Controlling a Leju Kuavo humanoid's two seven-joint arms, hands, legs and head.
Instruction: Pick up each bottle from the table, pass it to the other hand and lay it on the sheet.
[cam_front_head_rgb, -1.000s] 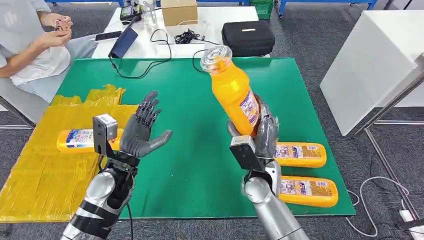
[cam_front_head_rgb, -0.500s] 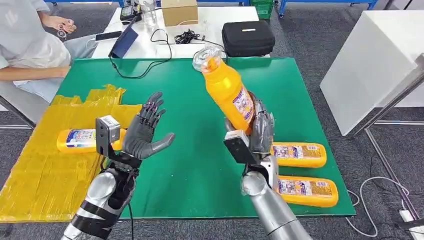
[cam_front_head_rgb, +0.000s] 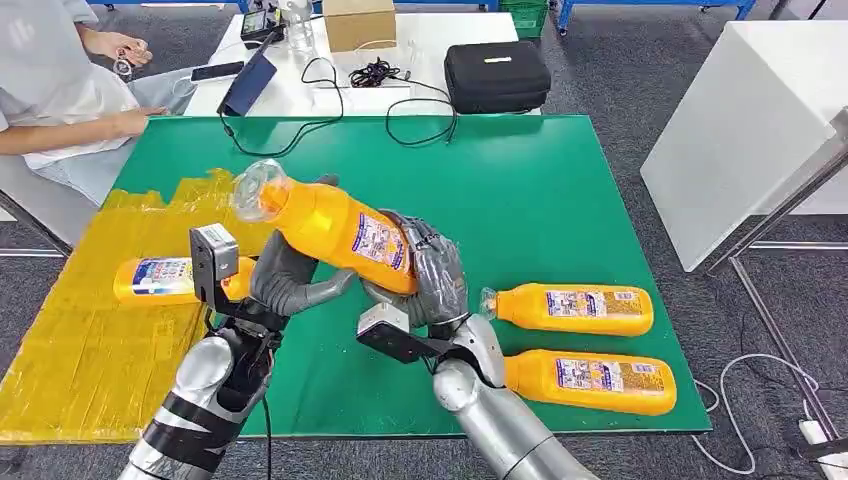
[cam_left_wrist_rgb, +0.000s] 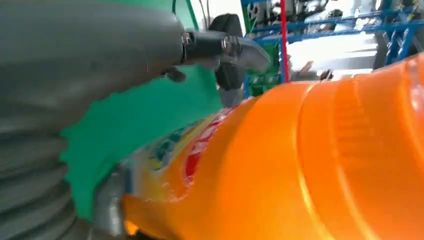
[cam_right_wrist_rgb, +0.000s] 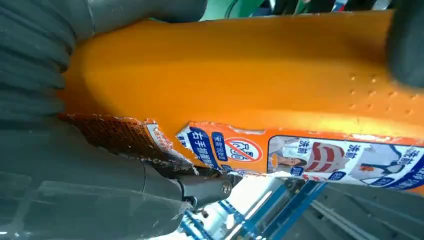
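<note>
Held bottle (cam_front_head_rgb: 335, 228): orange, tilted off the green table (cam_front_head_rgb: 560, 190), clear cap toward 10 o'clock, lying across both hands
Right hand (cam_front_head_rgb: 425, 275): fingers wrapped round the bottle's lower end, clamped on it
Left hand (cam_front_head_rgb: 290, 280): palm under the bottle's neck end, touching it; its fingers are open, not closed on it
Yellow sheet (cam_front_head_rgb: 90, 330): at 9 o'clock, one bottle (cam_front_head_rgb: 165, 280) lying flat on it
Waiting bottles: two at 3 o'clock on the table, nearer bottle (cam_front_head_rgb: 590, 380) just beside the farther bottle (cam_front_head_rgb: 570, 308), both lying on their sides
Person (cam_front_head_rgb: 55, 90): seated at 11 o'clock
</note>
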